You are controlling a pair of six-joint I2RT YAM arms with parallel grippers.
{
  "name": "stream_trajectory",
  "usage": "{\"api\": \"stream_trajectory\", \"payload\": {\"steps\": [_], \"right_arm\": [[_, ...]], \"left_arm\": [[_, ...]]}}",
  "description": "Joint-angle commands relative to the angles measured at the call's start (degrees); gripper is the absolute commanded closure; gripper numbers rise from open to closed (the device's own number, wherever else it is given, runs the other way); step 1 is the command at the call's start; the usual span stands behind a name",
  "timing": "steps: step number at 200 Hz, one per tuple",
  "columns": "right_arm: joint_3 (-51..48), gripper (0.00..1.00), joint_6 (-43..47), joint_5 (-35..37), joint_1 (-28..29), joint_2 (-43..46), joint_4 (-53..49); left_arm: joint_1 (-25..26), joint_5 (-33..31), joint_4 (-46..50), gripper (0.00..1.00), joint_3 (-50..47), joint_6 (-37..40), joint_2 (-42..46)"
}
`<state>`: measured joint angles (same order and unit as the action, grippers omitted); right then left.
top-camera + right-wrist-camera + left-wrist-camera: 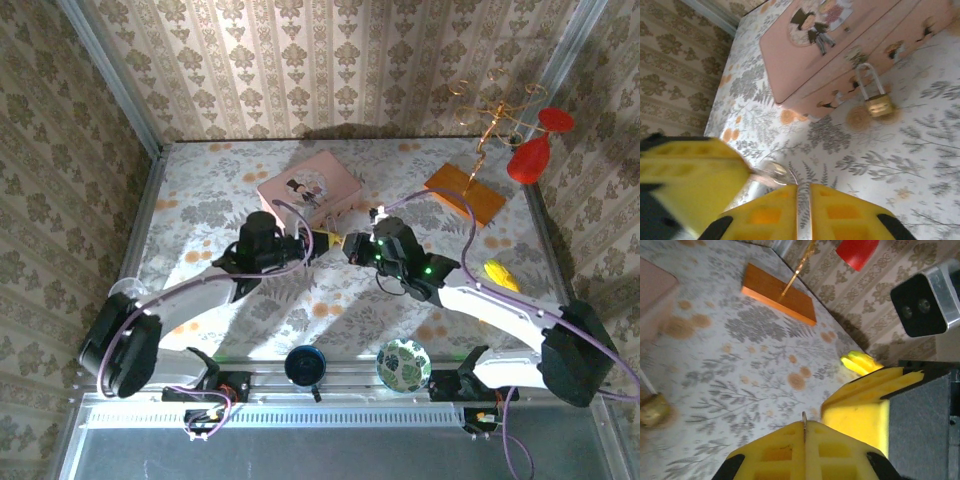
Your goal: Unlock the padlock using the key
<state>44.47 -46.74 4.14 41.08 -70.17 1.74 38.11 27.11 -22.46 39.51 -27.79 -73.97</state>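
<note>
Finding a dark blue round cup (pixel 303 365) and a green patterned bowl (pixel 404 365) at the near edge of the flower-printed table (pixel 200 215). Holding the left gripper (pixel 322 240) and the right gripper (pixel 352 245) tip to tip above the middle of the cloth. Pinching a small silvery metal key (pixel 772 172) in the left gripper, with its yellow fingers (pixel 775 455) pressed fully together on the thin blade. Setting the right gripper's yellow fingers (pixel 840 210) a narrow slit apart, right against the key; not being able to tell whether actually clamping it. Seeing a small yellow ridged object (pixel 500 273) lying off to the right. Finding the tiny brass-gold padlock (pixel 879 105) standing upright on the cloth just beyond the grippers, resting its thin silvery shackle against the side of the flat pink box (pixel 805 55) with cartoon figures on its lid. Farther back at the right, showing an orange rectangular board (pixel 465 193) carrying a thin gold wire stand (pixel 490 115), with a red wine glass (pixel 530 155) hanging upside down from it near the wall.
</note>
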Motion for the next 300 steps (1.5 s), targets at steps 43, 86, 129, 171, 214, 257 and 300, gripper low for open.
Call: {"api": "stream_trajectory", "payload": {"steps": [43,86,129,171,214,257,300], "right_arm": [[-4.49,0.52,8.31,3.97,-0.91,11.73,-1.62],[-6.59,0.37,20.15,-13.54,-0.93,15.15,9.06],[-3.42,0.46,26.50,-27.76,-0.91,12.42,9.16],[-1.76,0.57,27.79,-35.85,-0.91,10.10,10.73],[-2.82,0.59,28.63,-35.19,-1.06,11.75,9.95],[-6.27,0.58,28.21,-33.08,-2.05,17.43,11.82],[-6.59,0.58,27.35,-35.61,-2.20,17.13,13.60]], "left_arm": [[-0.67,0.31,19.15,1.00,5.69,22.12,10.69],[0.46,14.93,24.23,1.00,8.82,30.57,13.53],[0.99,22.94,28.56,1.00,10.50,34.62,14.20],[1.35,25.54,28.38,1.00,9.50,36.42,15.32],[1.07,26.15,26.60,1.00,8.48,36.49,15.52],[-0.13,27.52,23.76,1.00,8.04,33.75,15.55],[-1.48,29.70,14.01,1.00,6.37,25.49,15.09]]}}
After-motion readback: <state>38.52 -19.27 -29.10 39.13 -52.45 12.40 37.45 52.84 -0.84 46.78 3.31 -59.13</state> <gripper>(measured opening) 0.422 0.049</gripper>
